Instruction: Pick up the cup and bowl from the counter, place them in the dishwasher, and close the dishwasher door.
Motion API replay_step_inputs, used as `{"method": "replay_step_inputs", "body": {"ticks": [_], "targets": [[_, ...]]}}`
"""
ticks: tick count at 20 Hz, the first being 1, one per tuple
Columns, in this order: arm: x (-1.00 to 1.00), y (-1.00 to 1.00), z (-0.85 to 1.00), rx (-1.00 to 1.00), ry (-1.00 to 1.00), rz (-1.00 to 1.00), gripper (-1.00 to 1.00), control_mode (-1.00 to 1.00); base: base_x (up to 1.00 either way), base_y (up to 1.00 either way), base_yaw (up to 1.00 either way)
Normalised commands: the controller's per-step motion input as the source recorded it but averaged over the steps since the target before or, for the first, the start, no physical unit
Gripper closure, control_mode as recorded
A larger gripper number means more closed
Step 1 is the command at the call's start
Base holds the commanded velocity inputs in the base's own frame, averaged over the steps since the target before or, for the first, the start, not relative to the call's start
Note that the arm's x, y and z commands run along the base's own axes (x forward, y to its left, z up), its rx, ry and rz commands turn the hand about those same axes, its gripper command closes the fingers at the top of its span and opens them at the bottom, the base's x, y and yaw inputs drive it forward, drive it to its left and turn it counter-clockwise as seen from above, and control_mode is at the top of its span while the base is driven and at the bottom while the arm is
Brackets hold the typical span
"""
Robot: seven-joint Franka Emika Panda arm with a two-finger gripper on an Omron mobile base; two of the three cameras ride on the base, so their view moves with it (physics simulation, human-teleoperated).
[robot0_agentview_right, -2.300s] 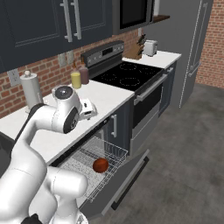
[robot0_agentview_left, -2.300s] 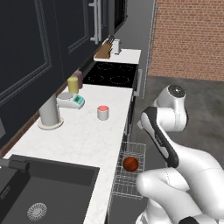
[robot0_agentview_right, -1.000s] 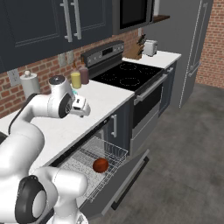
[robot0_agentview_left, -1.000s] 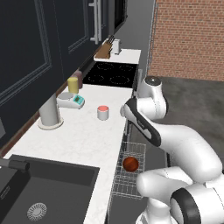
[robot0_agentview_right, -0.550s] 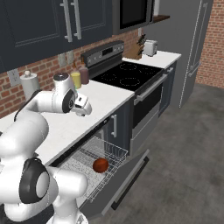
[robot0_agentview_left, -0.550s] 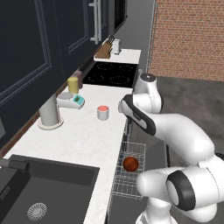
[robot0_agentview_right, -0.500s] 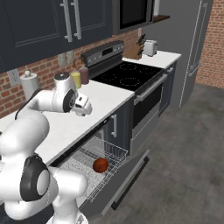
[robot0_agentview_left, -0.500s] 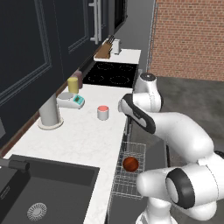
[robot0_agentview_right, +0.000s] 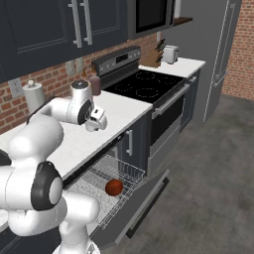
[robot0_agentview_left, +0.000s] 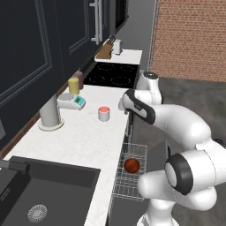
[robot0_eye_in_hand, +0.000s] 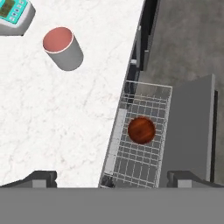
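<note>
Hand (robot0_eye_in_hand: 112, 177) released, fingers wide, holding nothing, above desk (robot0_agentview_left: 84, 141) edge. Cup (robot0_agentview_left: 103, 113) upright on desk; bowl (robot0_agentview_left: 131, 165) in dishwasher rack (robot0_agentview_left: 128, 185), door (robot0_agentview_right: 144, 198) down.

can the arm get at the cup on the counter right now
Probably yes. The cup stands upright on bare counter with nothing crowding it, and the open, empty end effector hangs just beside it.

Yellow cyl (robot0_agentview_left: 73, 85), scale (robot0_agentview_left: 72, 101), grey cyl (robot0_agentview_left: 49, 113) upright nr black stove (robot0_agentview_left: 111, 75)
</note>
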Motion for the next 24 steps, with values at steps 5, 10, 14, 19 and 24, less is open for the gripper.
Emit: {"method": "replay_step_inputs", "body": {"ticks": [5,10,14,19,24], "targets": [[0.26,0.03,-0.19,0.0,0.0,0.0,-1.0,-1.0,0.0,0.0,0.0],[0.35,0.12,-0.1,0.0,0.0,0.0,-1.0,-1.0,0.0,0.0,0.0],[0.43,0.13,-0.01,0.0,0.0,0.0,-1.0,-1.0,0.0,0.0,0.0],[0.42,0.11,-0.01,0.0,0.0,0.0,-1.0,-1.0,0.0,0.0,0.0],[0.36,0.06,-0.12,0.0,0.0,0.0,-1.0,-1.0,0.0,0.0,0.0]]}}
